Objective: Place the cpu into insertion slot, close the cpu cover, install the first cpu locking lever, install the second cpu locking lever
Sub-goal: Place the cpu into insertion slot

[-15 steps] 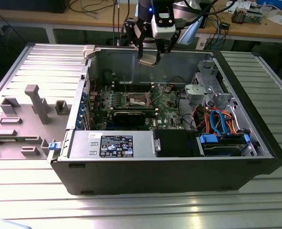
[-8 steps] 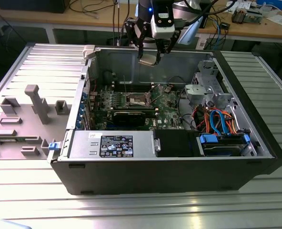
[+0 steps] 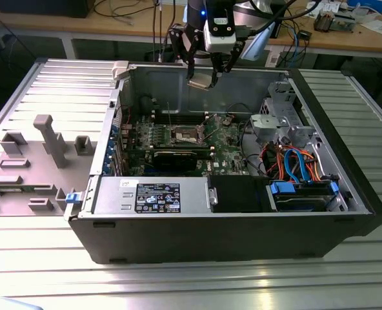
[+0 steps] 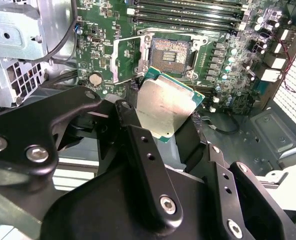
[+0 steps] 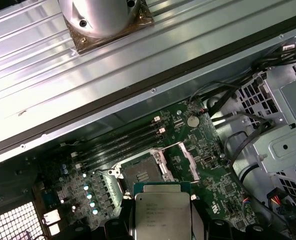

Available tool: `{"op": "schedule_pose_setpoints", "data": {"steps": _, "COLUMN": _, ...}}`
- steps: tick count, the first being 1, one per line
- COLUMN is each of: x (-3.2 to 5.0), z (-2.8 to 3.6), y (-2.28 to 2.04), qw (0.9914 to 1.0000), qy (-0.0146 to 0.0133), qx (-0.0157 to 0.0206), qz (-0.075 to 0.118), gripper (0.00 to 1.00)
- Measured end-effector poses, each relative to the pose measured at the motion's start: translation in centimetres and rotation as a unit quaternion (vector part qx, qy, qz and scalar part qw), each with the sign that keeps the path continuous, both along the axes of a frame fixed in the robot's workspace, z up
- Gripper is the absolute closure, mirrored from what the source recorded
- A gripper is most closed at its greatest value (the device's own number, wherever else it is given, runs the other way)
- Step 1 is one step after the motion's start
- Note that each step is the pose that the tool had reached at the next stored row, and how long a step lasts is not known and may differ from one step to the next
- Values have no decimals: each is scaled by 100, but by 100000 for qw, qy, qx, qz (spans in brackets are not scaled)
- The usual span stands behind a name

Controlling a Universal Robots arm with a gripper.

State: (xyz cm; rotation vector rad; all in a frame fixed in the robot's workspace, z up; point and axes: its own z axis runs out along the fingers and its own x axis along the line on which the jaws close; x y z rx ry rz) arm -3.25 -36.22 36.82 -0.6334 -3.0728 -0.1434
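The gripper (image 3: 204, 76) hung above the far wall of the open computer case (image 3: 197, 236), and its fingers (image 4: 140, 145) were pinching the cpu (image 4: 164, 106) by opposite edges! The chip's dull silver top was in plain sight in both wrist views. It was held at a tilt, up in the air and well apart from the board. Down on the green motherboard (image 3: 233, 145), the insertion slot (image 4: 171, 52) lay bare, pin field glinting. The cpu cover (image 4: 124, 61) stood open just beside it. Long black memory slots (image 4: 188, 12) ran along the slot's far side. The case sat on the ribbed metal bench (image 3: 191, 284), with a grey fixture block (image 3: 49, 139) off toward the exterior view's left.
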Motion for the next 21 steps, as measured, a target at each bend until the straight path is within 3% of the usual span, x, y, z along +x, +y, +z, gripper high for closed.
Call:
{"op": "schedule_pose_setpoints", "data": {"steps": 9, "x": 0, "z": 0, "y": 0, "qw": 99963, "qy": 3, "qx": 2, "qz": -2703, "gripper": 45}}
{"op": "schedule_pose_setpoints", "data": {"steps": 21, "x": 0, "z": -1, "y": 0, "qw": 99946, "qy": 1, "qx": 3, "qz": -3271, "gripper": 45}}
